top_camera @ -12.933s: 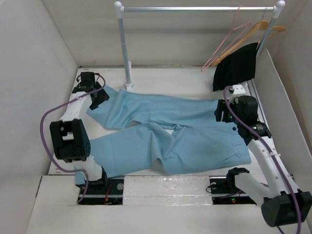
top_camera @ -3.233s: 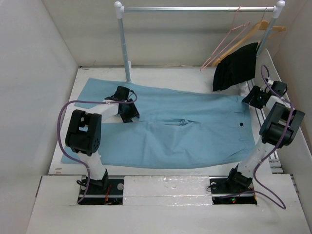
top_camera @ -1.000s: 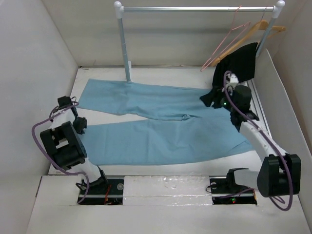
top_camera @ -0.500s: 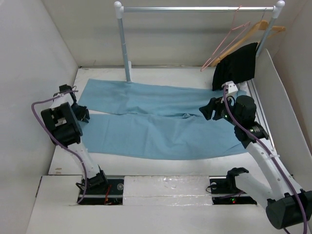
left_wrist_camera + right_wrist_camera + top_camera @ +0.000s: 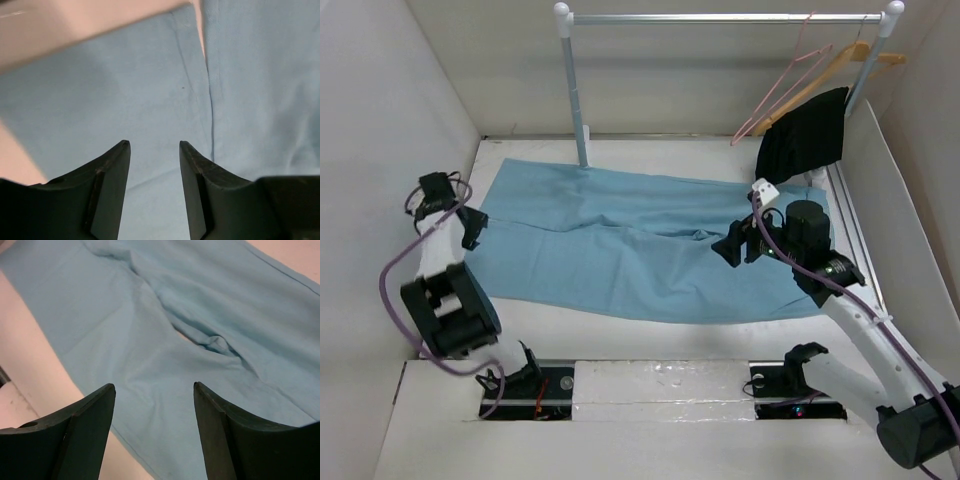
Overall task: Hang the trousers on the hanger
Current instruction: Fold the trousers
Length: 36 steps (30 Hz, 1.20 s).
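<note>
Pale teal trousers (image 5: 620, 255) lie spread flat across the white table (image 5: 650, 335), legs side by side, a layout that looks meant to ease draping them over a bar. The left gripper (image 5: 473, 228) hovers parted and empty above the cuffs. The right gripper (image 5: 728, 247), likewise spread with nothing held, hangs over the crotch. Beyond, a pink hanger (image 5: 772, 97) and a wooden hanger (image 5: 860, 50) hang on the rail (image 5: 720, 17).

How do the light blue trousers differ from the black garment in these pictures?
The trousers are light blue; the black garment is dark. The trousers are much larger than the black garment. The trousers lie spread on the table; the black garment hangs at the right end of the rack. Both are cloth.
</note>
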Available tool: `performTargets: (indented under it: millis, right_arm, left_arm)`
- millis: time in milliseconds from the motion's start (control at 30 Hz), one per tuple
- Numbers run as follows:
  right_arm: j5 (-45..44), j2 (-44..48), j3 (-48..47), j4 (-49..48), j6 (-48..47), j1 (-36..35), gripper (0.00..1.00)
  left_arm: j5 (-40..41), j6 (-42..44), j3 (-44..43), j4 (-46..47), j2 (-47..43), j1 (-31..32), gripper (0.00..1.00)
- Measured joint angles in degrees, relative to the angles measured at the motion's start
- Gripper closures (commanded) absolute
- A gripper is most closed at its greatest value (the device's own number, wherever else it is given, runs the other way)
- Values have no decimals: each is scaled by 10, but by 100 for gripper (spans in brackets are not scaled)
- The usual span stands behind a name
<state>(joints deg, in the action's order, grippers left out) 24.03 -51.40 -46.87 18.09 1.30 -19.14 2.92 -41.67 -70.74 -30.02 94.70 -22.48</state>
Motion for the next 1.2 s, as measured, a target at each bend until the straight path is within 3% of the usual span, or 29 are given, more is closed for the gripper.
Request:
performTargets:
  millis: [133,233,333,633,667,700,733,1033,1200]
  right_arm:
    - [12,3,2,15,-21,-21,31]
    - [15,13,8,30,-29,-21,30]
    - [17,54,21,59,-33,-22,30]
    - [22,127,36,116,-39,-22,29]
    - [19,134,40,124,-39,-22,28]
    - [16,142,45,130,-38,-21,27]
    - [12,150,49,137,-38,-18,26]
    - [-90,165,81,231,21,44,19]
    - [-196,118,75,300,67,91,24]
  left_arm:
    - [-29,1,97,31,-132,-95,63]
    - [-41,6,140,36,-116,-174,64]
    - [-39,8,168,26,-47,-206,63]
    - [-43,14,187,23,-31,-203,64]
    - [-42,14,188,25,-31,-203,68]
    - [-41,14,189,27,-31,-203,88]
    - [-39,12,191,28,-32,-204,99]
    - [-77,39,214,71,-61,-198,100]
    - [-97,46,205,72,-189,-155,100]
